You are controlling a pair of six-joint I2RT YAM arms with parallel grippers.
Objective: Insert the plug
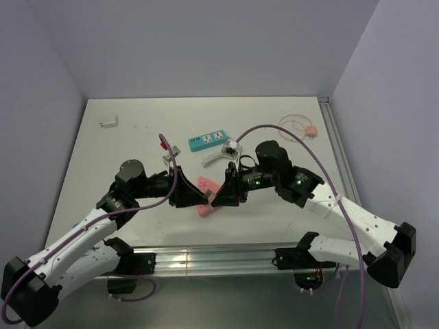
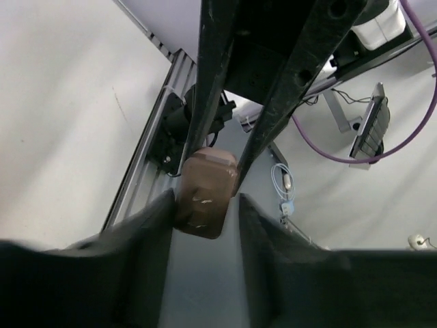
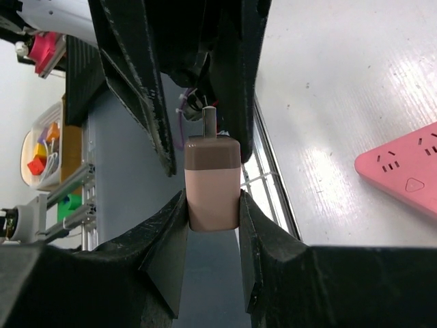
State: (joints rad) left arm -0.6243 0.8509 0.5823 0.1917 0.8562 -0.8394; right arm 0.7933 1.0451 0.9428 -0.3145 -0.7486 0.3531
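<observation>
The two arms meet nose to nose over the near-middle of the counter [image 1: 137, 147], and to me it looks like a mid-air handover.

The left claw [image 2: 205, 208] sits around the plug [image 3: 212, 171] at the end with the prong [image 3: 210, 121]. I honestly can't tell if it's pinching or just parked around it. Its own wrist view shows it not yet tight against the sides, so I wouldn't swear to contact on both.

The plug itself is up off the counter, caught between the two claws, with the prong pointing at the left arm.

The right claw [image 3: 213, 205] is definitely clamped on the plug's back end, pressed flat on both sides.

My guess at the why: held like this, the prong seems to run along the counter rather than down at a socket. A swap or re-grip would give a better angle for pushing it in.

The pink strip [image 3: 403, 174] lies flat on the counter, sockets up, pretty much under where the claws meet, so a target is close. There's also a teal strip [image 1: 208, 140] farther back, and I can't say which one is meant.
</observation>
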